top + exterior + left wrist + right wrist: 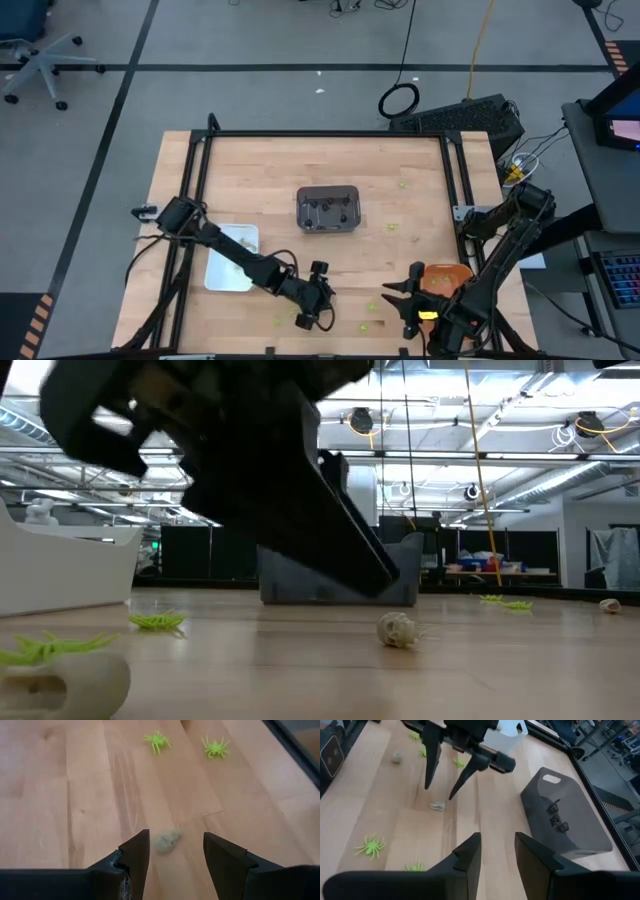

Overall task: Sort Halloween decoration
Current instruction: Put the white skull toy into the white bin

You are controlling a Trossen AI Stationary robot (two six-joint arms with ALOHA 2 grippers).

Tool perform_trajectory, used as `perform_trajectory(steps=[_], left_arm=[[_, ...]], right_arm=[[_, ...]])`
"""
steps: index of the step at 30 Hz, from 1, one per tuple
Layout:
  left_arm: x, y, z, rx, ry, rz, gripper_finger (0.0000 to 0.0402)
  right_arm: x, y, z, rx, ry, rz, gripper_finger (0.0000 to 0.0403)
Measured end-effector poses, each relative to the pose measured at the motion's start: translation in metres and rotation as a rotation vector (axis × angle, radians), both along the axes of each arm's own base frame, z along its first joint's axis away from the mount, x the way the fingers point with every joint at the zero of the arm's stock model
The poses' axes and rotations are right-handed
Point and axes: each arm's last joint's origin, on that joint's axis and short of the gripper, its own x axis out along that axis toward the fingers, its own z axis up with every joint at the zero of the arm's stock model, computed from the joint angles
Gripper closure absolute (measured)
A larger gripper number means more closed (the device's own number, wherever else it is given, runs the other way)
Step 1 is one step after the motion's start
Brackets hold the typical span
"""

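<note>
My left gripper [172, 855] is open and hovers near the table's near edge, also seen in the high view [308, 316]. A pale tan trinket [167, 840] lies on the wood below the gap between its fingers; the right wrist view shows the fingertips [451, 796] just above that trinket [437, 806]. Two lime-green spiders [157, 741] [216, 747] lie beyond it. My right gripper [497, 852] is open and waits to the right, beside the orange tray [450, 275]. Dark trinkets [555, 817] sit inside the dark grey tray [580, 835].
The dark grey tray [328, 208] stands mid-table and the white tray [232, 262] to the left, under the left arm. More green spiders [370, 845] and another tan trinket [396, 757] lie scattered on the wood near the near edge. A black frame rims the table.
</note>
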Motion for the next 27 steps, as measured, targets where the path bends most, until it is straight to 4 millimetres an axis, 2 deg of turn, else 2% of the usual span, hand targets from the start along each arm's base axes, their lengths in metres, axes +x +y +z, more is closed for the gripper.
perform_trajectory(steps=[12, 27], left_arm=[[0.011, 0.007, -0.019, -0.008, -0.02, -0.009, 0.0217], [0.011, 0.006, -0.019, -0.025, -0.016, -0.06, 0.0217]], right_arm=[[0.0, 0.0, 0.0, -0.004, 0.001, 0.003, 0.0298], [0.0, 0.0, 0.0, -0.002, 0.003, 0.003, 0.0298]])
